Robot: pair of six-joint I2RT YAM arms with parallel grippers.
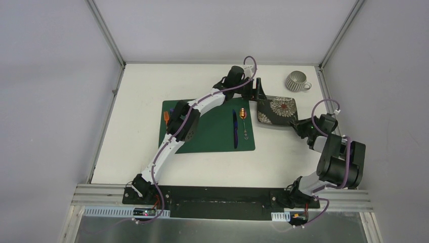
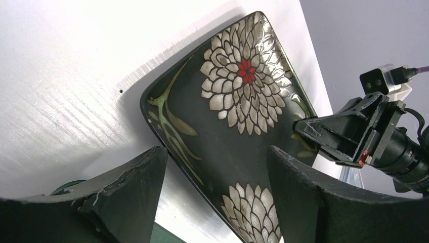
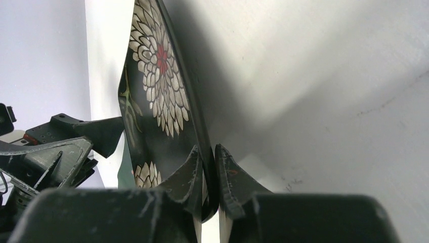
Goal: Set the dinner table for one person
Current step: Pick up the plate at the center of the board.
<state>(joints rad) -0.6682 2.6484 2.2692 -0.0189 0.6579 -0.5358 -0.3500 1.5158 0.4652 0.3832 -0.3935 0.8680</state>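
A dark square plate (image 1: 276,110) with white flowers lies on the white dinner table (image 1: 136,131), just right of the green placemat (image 1: 212,134). My right gripper (image 1: 297,123) is shut on the plate's near right rim; in the right wrist view the rim (image 3: 208,152) sits pinched between both fingers. My left gripper (image 1: 258,90) hovers open at the plate's far left corner. In the left wrist view the plate (image 2: 238,116) has its edge running between the spread fingers (image 2: 136,187), touching neither.
A blue knife (image 1: 235,129) and a spoon (image 1: 245,120) lie on the placemat's right part, an orange-handled utensil (image 1: 167,117) at its left edge. A grey ribbed cup (image 1: 297,81) stands at the back right. Aluminium frame posts (image 1: 106,35) edge the table.
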